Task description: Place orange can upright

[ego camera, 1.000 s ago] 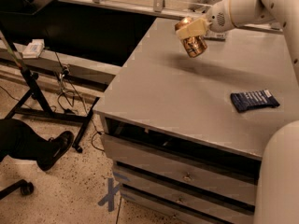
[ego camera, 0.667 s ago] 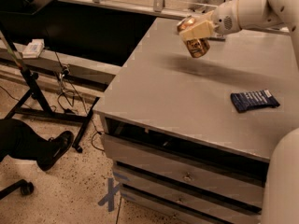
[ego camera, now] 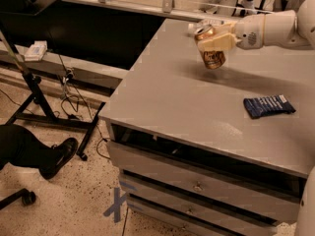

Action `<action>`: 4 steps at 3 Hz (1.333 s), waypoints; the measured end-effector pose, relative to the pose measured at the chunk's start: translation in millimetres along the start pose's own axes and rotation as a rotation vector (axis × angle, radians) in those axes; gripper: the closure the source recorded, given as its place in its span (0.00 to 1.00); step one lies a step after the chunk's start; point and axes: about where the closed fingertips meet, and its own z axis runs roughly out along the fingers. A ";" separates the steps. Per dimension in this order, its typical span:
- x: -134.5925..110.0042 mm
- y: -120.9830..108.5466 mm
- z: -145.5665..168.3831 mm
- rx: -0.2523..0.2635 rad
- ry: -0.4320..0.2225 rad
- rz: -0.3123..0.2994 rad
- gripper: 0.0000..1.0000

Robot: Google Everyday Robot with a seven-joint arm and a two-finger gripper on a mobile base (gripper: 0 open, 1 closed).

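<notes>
The orange can (ego camera: 212, 57) is an orange-brown drink can with a shiny silver top. It hangs tilted above the far part of the grey table (ego camera: 197, 97), its silver top (ego camera: 203, 32) up and to the left. My gripper (ego camera: 215, 42) reaches in from the right on a white arm (ego camera: 275, 29) and is shut on the orange can around its upper half. The can's shadow lies on the table just below and to the right of it.
A flat dark blue packet (ego camera: 269, 105) lies on the table's right side. A clear plastic bottle (ego camera: 204, 23) lies behind the can. The table has drawers (ego camera: 197, 186) below. A black stand (ego camera: 34, 90), cables and a person's shoe (ego camera: 56, 157) are on the floor at left.
The arm has shifted slightly, carrying the can a little to the right. The can stays gripped and tilted above the table.
</notes>
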 end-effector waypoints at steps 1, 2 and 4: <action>0.0 0.1 0.2 0.000 0.000 0.000 1.00; -1.9 5.2 -2.9 0.024 -0.032 0.002 1.00; -9.8 21.5 -20.3 0.133 -0.164 -0.012 1.00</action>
